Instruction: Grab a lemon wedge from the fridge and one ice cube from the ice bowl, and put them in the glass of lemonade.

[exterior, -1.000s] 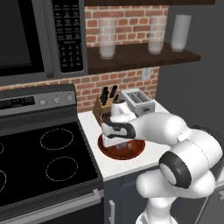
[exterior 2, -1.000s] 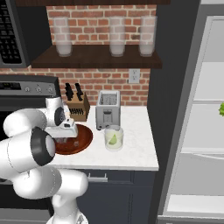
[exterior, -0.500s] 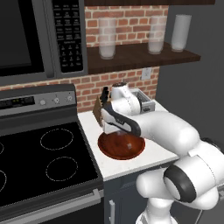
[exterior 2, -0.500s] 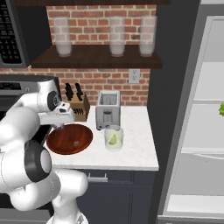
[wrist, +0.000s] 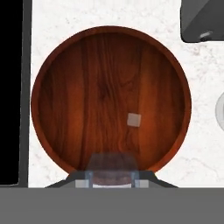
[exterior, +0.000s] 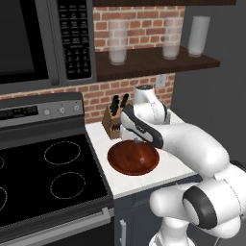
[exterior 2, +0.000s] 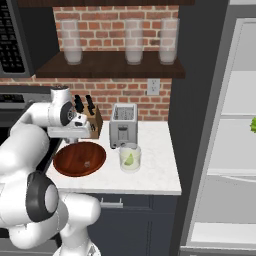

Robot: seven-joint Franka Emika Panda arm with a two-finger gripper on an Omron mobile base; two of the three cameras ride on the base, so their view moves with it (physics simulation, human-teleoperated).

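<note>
A white marbled counter (exterior 2: 155,170) runs between a black glass-top stove (exterior: 43,178) and the fridge (exterior 2: 235,125), whose door stands open on white shelves with a scrap of leafy green at the right edge of the right base view. Behind the counter is a red brick wall (exterior 2: 125,92) with an outlet. A dark wooden shelf (exterior 2: 110,70) above carries three tall frosted glasses (exterior 2: 134,42). A black microwave (exterior: 43,43) hangs over the stove.

On the counter sits the ice bowl (wrist: 57,109), close to the stove edge. One ice cube (wrist: 134,120) lies loose on its floor, right of centre in the hand view. A knife block (exterior 2: 92,120) stands behind the bowl, a silver toaster (exterior 2: 123,125) beside it. The glass of lemonade (exterior 2: 130,158) stands in front of the toaster, just right of the bowl and apart from it. The lemon wedge (exterior 2: 129,160) is already inside, showing green through the glass.

The gripper (wrist: 110,171) hangs above the bowl, pointing straight down. Its fingers are drawn close, and between them sits a pale translucent block (wrist: 110,162). It looks like a second ice cube pinched in the grip, though the view there is blurred and I cannot be certain. In the left base view a pale speck below the hand (exterior: 139,139) fits that reading.
</note>
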